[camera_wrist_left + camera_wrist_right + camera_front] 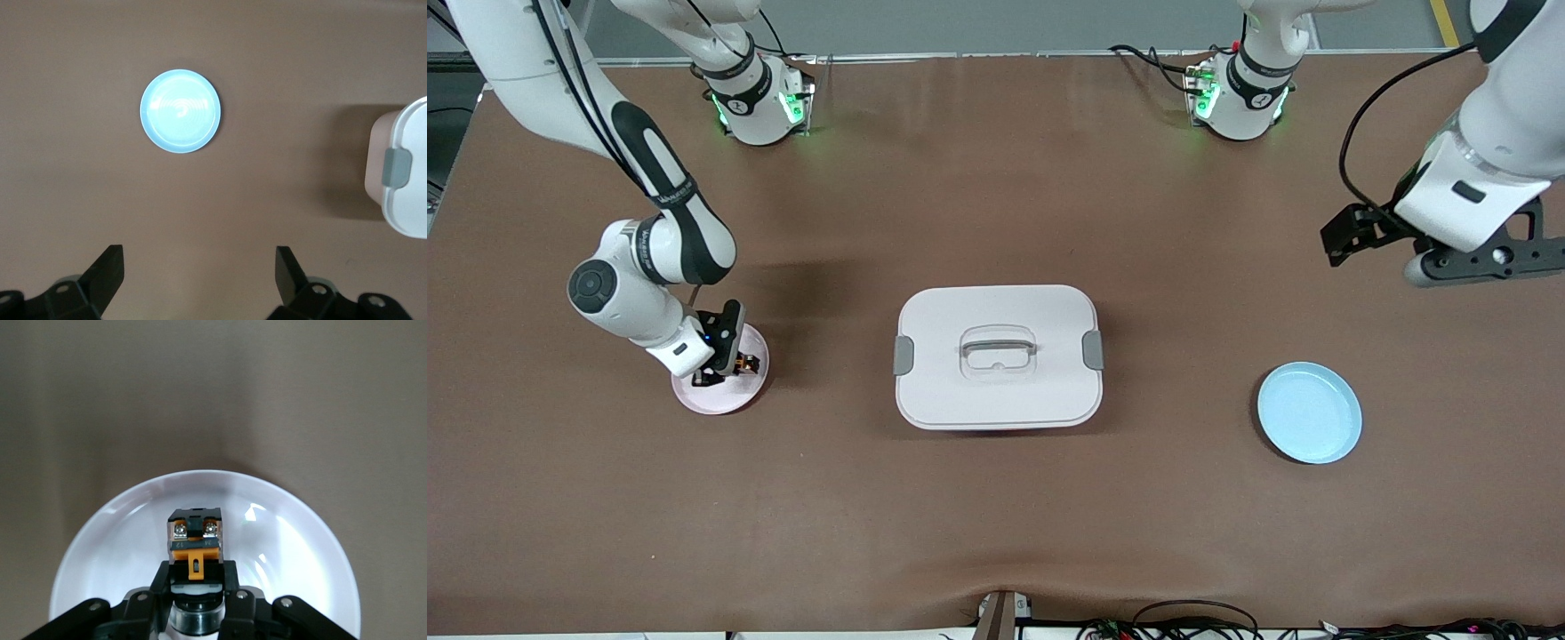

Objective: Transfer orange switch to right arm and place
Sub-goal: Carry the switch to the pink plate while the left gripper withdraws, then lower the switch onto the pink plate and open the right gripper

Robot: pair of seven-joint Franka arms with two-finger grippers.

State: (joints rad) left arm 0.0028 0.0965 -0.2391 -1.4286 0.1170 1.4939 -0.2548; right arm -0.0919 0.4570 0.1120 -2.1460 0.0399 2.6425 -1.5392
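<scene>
- The right gripper [727, 366] is clamping the orange switch [745, 363] between its 2 fingers, holding it low over the pink plate [720, 402]; whether the switch is touching the plate cannot be told.
- In the right wrist view, the orange switch [195, 548] is sitting between the black fingertips [162, 577], its black body with 2 silver screws pointing toward 12 o'clock and its orange face showing just below them.
- The pink plate [120, 540] is filling the lower half of that view as a glossy round dish, with bare brown table [213, 387] above it at 12 o'clock.
- The right arm [649, 258] is reaching down from its base at the top of the front view, bending over the plate at the right arm's end of the table.
- On the front view's clock face, the plate and held switch are lying at about 9 o'clock from the white lidded box [998, 356], which is resting at the middle of the table with a grey latch at each end and a handle on top.
- A blue plate [1309, 412] is lying at about 4 o'clock from the box, toward the left arm's end of the table and slightly nearer the front camera.
- The left gripper [1449, 244] is moving through the air at about 2 o'clock from the box, over bare table.
- In the left wrist view, the left gripper [200, 273] is showing with its 2 fingers spread wide and holding nothing, the blue plate [181, 111] lying well apart from them on the table.
</scene>
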